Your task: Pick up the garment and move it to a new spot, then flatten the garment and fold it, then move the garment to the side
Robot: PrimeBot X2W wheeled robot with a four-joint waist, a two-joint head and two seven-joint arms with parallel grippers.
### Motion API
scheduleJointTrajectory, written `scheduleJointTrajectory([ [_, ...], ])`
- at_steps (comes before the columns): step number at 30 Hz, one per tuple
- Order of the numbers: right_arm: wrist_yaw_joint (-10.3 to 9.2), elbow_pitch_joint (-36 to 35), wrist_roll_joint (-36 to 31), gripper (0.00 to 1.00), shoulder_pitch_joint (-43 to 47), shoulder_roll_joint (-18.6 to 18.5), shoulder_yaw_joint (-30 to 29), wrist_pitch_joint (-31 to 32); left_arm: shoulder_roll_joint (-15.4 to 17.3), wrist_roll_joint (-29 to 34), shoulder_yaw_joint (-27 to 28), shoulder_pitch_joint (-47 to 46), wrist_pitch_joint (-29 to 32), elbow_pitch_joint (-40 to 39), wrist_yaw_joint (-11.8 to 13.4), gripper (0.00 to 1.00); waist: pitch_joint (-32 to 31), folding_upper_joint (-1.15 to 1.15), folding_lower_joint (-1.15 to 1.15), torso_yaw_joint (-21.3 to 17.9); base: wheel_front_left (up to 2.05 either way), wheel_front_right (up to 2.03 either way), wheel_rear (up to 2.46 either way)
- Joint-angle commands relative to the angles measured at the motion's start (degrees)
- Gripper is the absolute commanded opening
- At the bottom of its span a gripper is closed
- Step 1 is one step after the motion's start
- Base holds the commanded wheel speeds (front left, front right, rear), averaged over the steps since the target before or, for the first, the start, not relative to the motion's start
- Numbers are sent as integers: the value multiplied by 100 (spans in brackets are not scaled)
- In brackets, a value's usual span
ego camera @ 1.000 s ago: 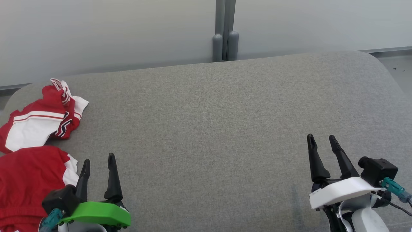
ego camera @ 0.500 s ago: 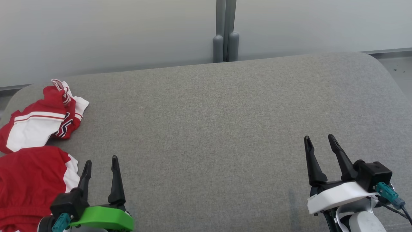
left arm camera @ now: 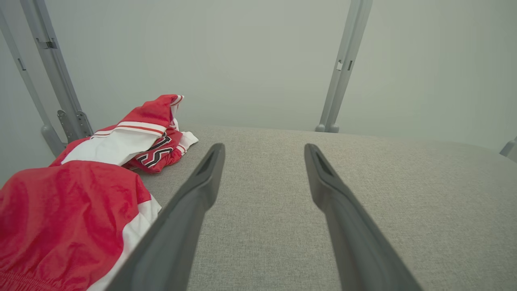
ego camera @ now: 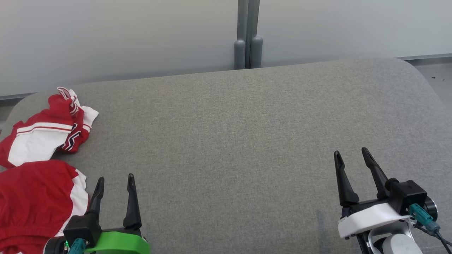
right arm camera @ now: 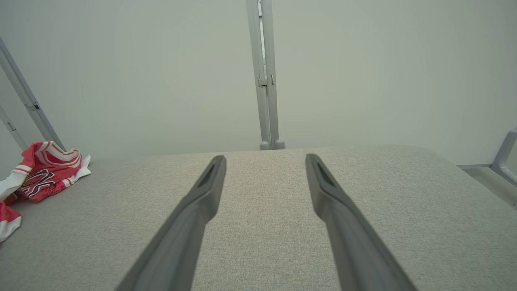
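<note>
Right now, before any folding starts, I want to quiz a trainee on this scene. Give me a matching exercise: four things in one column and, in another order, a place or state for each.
Things
1. left claw
2. right claw
3. garment
4. grey post

Descriptions
A. upright behind the far edge of the table
B. open, on a white mount
C. lying rumpled at the table's left end
D. open, on a green mount

Pairs: 1-D, 2-B, 3-C, 4-A

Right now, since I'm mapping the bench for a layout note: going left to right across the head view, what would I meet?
red-and-white garments → left claw → grey post at the back → right claw
</note>
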Motion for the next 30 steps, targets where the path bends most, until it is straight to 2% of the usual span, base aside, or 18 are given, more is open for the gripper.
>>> scheduleJointTrajectory([
  [1,4,-50,-136,100,64,-34,10,-62,7,127,6,68,-43,-14,12,100,-4,0,0,1,0,0,0],
  [15,3,-96,-658,100,150,-39,55,-210,-26,490,49,177,-192,-18,44,100,-28,0,0,9,0,0,0],
  [30,3,-54,-648,100,130,-38,17,-201,-42,478,71,142,-182,12,10,100,-23,0,0,8,0,0,0],
])
